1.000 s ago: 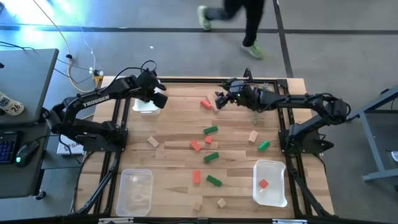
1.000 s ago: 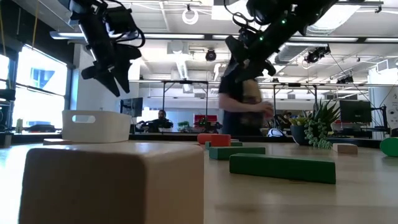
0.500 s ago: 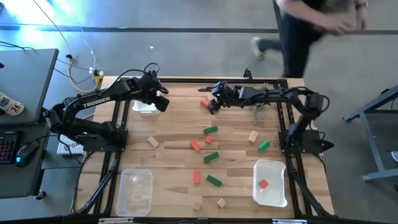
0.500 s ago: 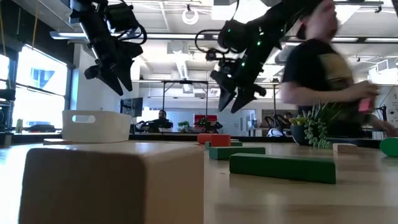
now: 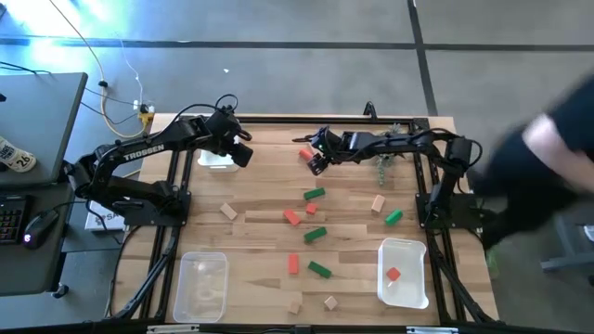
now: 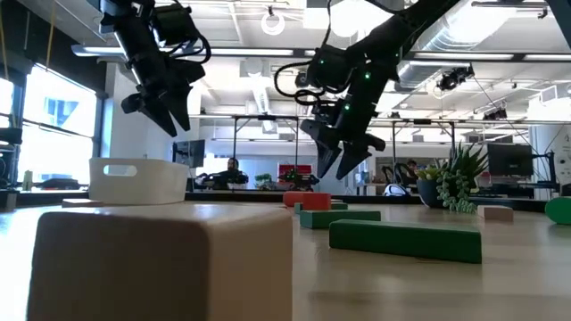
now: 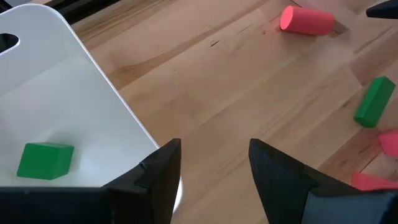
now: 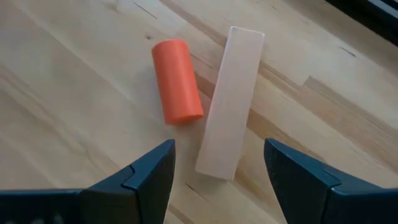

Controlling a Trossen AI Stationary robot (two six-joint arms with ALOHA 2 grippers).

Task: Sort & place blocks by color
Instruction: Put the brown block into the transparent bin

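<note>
With its jaws spread wide and empty, the right gripper (image 8: 216, 171) hangs over the tan bar (image 8: 231, 102) beside the red cylinder (image 8: 177, 81); straddling the bar alone looks wise, while the left gripper (image 7: 214, 163), open and empty, waits by the white tray (image 7: 74, 93).

The table (image 5: 269, 186) is pale wood in lengthwise planks with a light grain. Three trays are white or clear: the white tray (image 5: 216, 159) at the far left edge holds a green cube (image 7: 45, 160); the near right tray (image 5: 405, 273) holds a red block (image 5: 393, 275). Near the far edge lie an orange-red cylinder (image 8: 177, 80) and a plain tan bar (image 8: 231, 102). Green bars (image 5: 314, 194) and red pieces (image 5: 291, 218) dot the middle. Both arms are black.
</note>
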